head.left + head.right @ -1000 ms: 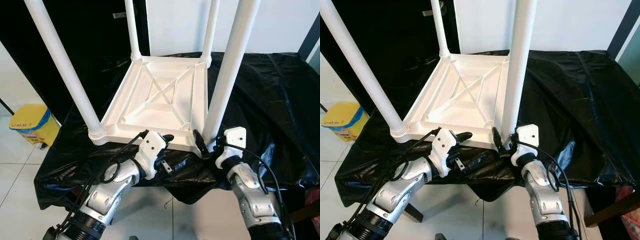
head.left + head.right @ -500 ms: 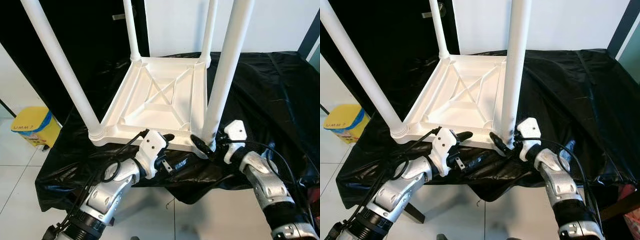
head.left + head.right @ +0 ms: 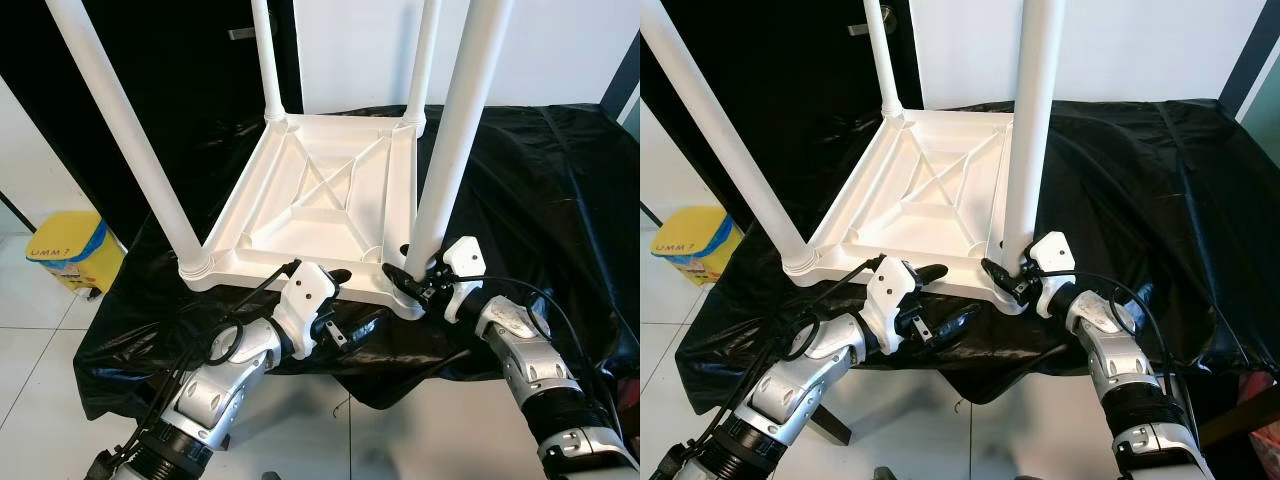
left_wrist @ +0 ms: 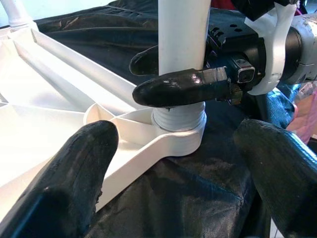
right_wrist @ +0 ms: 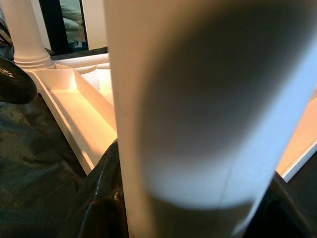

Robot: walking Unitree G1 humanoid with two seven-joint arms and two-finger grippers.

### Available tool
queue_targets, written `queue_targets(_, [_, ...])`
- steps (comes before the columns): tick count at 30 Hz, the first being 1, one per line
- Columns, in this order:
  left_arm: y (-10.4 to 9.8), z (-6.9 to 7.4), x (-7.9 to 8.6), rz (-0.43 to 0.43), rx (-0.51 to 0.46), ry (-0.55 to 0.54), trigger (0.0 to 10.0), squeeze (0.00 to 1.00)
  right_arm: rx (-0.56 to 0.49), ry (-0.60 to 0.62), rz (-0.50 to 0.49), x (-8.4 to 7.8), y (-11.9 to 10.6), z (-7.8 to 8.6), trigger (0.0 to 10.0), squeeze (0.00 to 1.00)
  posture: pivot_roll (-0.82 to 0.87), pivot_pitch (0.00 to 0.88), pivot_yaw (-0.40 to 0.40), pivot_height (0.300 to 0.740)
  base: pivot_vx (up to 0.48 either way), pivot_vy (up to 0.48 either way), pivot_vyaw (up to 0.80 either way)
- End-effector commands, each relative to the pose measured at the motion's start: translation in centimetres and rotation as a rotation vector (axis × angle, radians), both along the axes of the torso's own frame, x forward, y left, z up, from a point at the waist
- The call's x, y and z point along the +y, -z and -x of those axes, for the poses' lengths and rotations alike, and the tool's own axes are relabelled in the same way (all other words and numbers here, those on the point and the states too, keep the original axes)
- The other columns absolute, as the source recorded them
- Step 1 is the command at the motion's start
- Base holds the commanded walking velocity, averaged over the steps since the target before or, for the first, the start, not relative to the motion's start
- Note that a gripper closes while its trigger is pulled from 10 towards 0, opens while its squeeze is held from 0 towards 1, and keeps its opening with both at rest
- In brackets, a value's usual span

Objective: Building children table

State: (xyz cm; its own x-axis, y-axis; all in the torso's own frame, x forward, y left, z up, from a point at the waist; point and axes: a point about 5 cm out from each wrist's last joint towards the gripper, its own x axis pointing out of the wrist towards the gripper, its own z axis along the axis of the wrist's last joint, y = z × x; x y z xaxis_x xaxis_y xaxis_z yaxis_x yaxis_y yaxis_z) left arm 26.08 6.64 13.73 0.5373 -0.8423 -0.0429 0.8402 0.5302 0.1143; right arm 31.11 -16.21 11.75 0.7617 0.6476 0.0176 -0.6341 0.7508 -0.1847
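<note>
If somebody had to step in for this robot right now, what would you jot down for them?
Right gripper: shut on the near-right leg, just above its socket.
Left gripper: open, at the near edge of the tabletop, holding nothing.
The white tabletop lies upside down on a black-covered table, with all four legs standing in their corner sockets.
Left to do: probably tighten the held leg, check the rest, then flip the table upright.

All four white table legs [image 3: 455,130] run off the top edge, their upper ends cut off.
</note>
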Motion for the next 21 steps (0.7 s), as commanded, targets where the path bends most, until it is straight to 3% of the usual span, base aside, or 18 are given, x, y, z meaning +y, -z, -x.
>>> queue_targets(1, [0.0, 0.6, -0.2, -0.021, 0.004, 0.102, 10.0, 0.0, 0.038, 0.024, 0.013, -0.3, 0.8, 0.2, 10.0, 0.0, -0.14, 0.0, 0.051, 0.74, 0.0, 0.0, 0.0])
queue_targets(8, [0.0, 0.6, -0.3, -0.023, 0.005, 0.104, 10.0, 0.0, 0.034, 0.089, -0.044, 0.2, 1.0, 0.5, 10.0, 0.0, -0.14, 0.0, 0.053, 0.74, 0.0, 0.0, 0.0])
queue_targets(21, [0.1, 0.7, -0.4, -0.019, 0.013, 0.1, 10.0, 0.0, 0.022, 0.319, -0.098, 1.7, 1.5, 0.9, 10.0, 0.0, -0.14, 0.0, 0.045, 0.74, 0.0, 0.0, 0.0])
